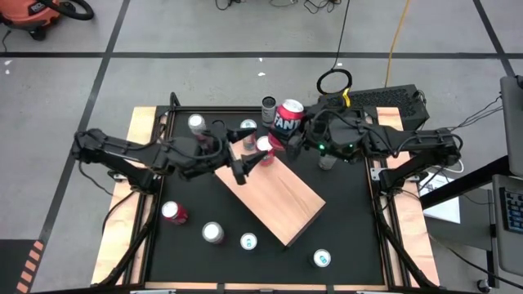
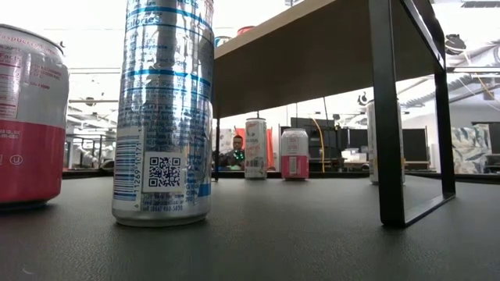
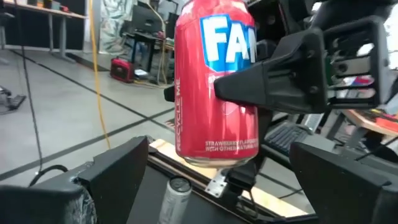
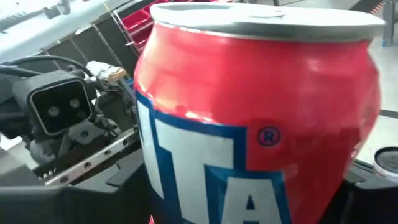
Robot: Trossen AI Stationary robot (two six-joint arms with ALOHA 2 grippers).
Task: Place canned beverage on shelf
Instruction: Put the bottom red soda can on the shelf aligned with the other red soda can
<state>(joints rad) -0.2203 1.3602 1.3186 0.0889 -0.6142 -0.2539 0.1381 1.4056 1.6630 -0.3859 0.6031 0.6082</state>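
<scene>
A: Where is the red Fanta can (image 1: 288, 117) right now?

B: Lifted off the black surface (image 1: 343, 220), clamped in the right tool (image 1: 296, 129). It hangs near the far edge, just past the far end of the shelf (image 1: 274, 194). In the right wrist view the can (image 4: 261, 118) fills nearly everything, upright, with its silver lid showing.

A: And the shelf itself?

B: A pale wooden slab on dark legs, lying slantwise across the middle of the surface. Its far end carries a few cans, a red-topped one (image 1: 265, 144) among them; the rest of the top is bare wood, running out toward the near right.

A: The left tool?

B: The left tool (image 1: 249, 163) hovers over the far part of the shelf with its fingers spread wide and nothing between them. Its wrist view looks straight at the held can (image 3: 214, 87), with the right tool's dark finger (image 3: 273, 81) pressed against the can's side.

A: What crowds the edges?

B: A slim dark can (image 1: 269, 107) stands on the far edge just beside the held one. A silver can (image 1: 196, 123) sits far left, a red can (image 1: 173, 212) near the left edge, and three silver cans (image 1: 248, 242) stand along the near side. From the low view, a tall blue-and-silver can (image 2: 162, 113) stands close, and the shelf's leg (image 2: 388, 117) is to its right.
</scene>
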